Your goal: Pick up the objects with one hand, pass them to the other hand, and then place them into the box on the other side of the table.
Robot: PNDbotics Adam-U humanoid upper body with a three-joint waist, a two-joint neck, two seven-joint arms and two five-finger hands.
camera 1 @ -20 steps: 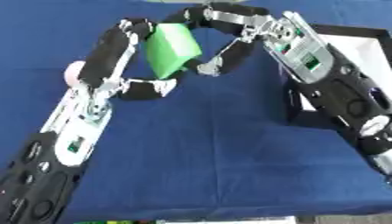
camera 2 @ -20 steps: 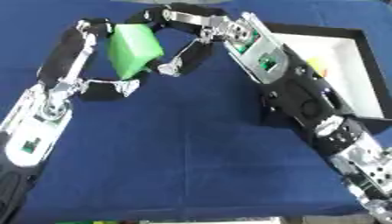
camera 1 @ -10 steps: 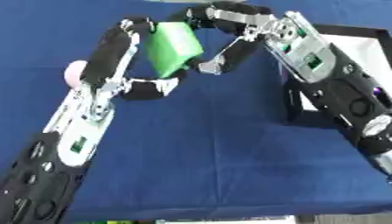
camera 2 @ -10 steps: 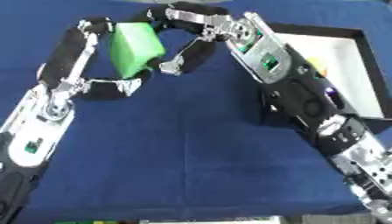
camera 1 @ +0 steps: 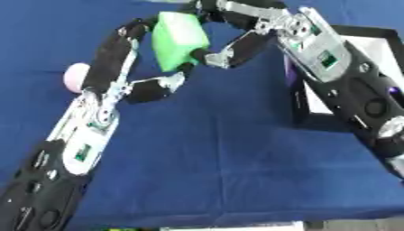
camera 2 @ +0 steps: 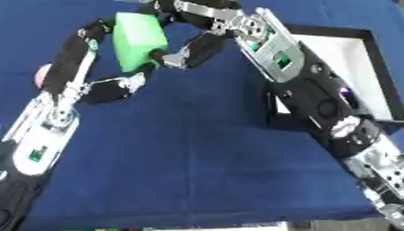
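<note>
A bright green block (camera 1: 178, 39) is held up over the far middle of the blue table. My left hand (camera 1: 118, 50) reaches it from the left, fingers curled over its upper left corner and the thumb (camera 1: 156, 87) under its lower edge. From the right, my right hand (camera 1: 241, 10) closes over the block's top, and its thumb (camera 1: 235, 48) presses against the lower right side. Both hands are on the block at once. The box (camera 2: 331, 28), black-rimmed and white inside, stands at the right, partly hidden behind my right forearm.
A small pink round thing (camera 1: 75, 76) lies on the blue cloth (camera 1: 205, 171) just left of my left arm. My right forearm (camera 2: 315, 99) crosses the box's near left corner. A pale strip shows along the table's front edge.
The block and both hands on it have shifted slightly towards the far side of the table. Both hands keep their hold.
</note>
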